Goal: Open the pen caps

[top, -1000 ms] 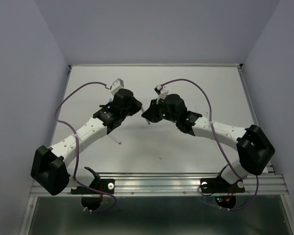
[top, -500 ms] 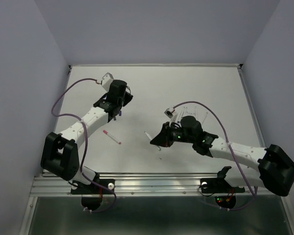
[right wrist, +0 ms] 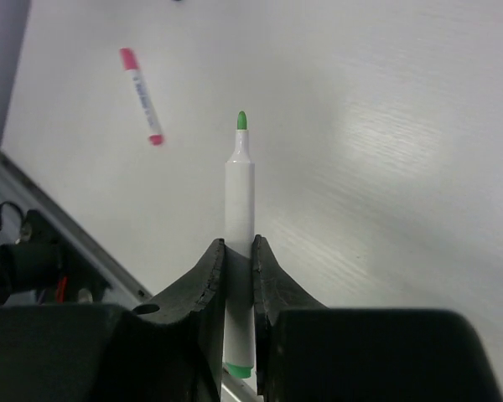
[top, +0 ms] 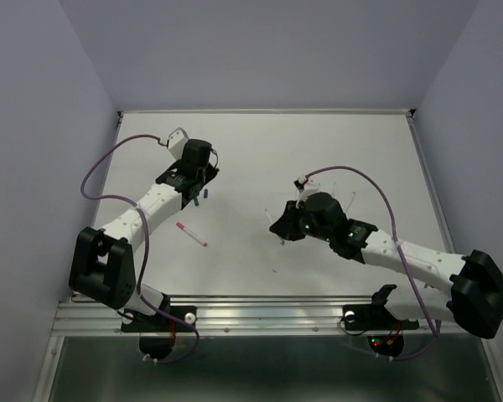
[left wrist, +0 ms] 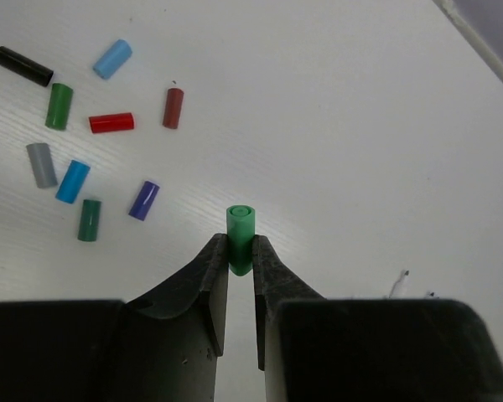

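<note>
Left gripper: we see its fingers clamped on a green cap. They grip only its lower part, and the ringed end stands clear above the fingertips.
Right gripper: its fingers are closed around the rear half of a green-tipped pen. The tip is bare and points away from the wrist, and the tail end pokes out behind the pads.
Loose caps: nine lie scattered on the table, up and to the left of the held cap in the left wrist view, none touching it. They are black, light blue, two greens, red, dark red, grey, blue and violet.
Pink pen: it lies flat on the table beyond the right gripper, and to us it looks still capped.
Stage, as we judge it: the green pen is open, and cap and barrel each need setting down before the pink pen is taken.
Risk, cap: we hold it by little surface, and it is round and smooth. Released from height, it could roll toward the table edge or into the pile and scatter the others.
Risk, pen: the barrel is slim. Dropped tip-first, it could mark the table or roll off.
Risk, next pick: the pink pen lies flat, so fingers coming down off-line could pinch one end and flip it away.
</note>
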`<state>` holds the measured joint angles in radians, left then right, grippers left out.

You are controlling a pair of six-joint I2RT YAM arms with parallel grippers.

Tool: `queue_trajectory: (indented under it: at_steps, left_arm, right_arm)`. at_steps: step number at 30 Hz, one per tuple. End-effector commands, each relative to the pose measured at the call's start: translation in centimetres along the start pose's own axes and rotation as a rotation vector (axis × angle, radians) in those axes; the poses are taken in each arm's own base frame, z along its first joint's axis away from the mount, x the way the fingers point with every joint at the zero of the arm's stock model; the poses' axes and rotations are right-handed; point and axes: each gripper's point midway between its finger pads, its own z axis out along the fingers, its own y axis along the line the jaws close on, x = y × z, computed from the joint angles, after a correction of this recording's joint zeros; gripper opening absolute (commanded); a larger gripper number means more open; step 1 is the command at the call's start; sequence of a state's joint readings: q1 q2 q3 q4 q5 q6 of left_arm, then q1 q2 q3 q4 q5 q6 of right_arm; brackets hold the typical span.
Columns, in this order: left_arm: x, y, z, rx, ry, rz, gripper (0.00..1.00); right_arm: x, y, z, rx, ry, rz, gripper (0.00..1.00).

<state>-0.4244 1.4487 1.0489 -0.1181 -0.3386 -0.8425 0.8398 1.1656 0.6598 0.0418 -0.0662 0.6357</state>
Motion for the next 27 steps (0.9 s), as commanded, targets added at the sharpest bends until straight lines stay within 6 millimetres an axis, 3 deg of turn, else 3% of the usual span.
queue_trajectory:
  at_steps: [1, 5, 10, 22, 27]
  left_arm:
    - [1.8, 3.9, -1.2, -0.078, 0.051, 0.128, 0.00]
    - [2.7, 6.4, -1.0, -0.150, 0.066, 0.156, 0.00]
    - [3.8, 8.7, 0.7, -0.222, 0.117, 0.179, 0.00]
    - [5.9, 10.3, 4.9, -0.280, 0.198, 0.193, 0.00]
    - [6.0, 10.7, 4.9, -0.298, 0.204, 0.194, 0.21]
  right_arm:
    - [-3.3, -5.5, 0.4, 0.277, -0.094, -0.002, 0.01]
    - [-4.2, -8.5, 1.0, 0.366, -0.099, 0.021, 0.01]
    - [-5.8, -11.2, 0.8, 0.479, -0.134, 0.023, 0.01]
    - [-7.6, -14.6, -0.4, 0.604, -0.169, 0.024, 0.05]
    - [-7.5, -16.1, 0.3, 0.659, -0.153, 0.021, 0.07]
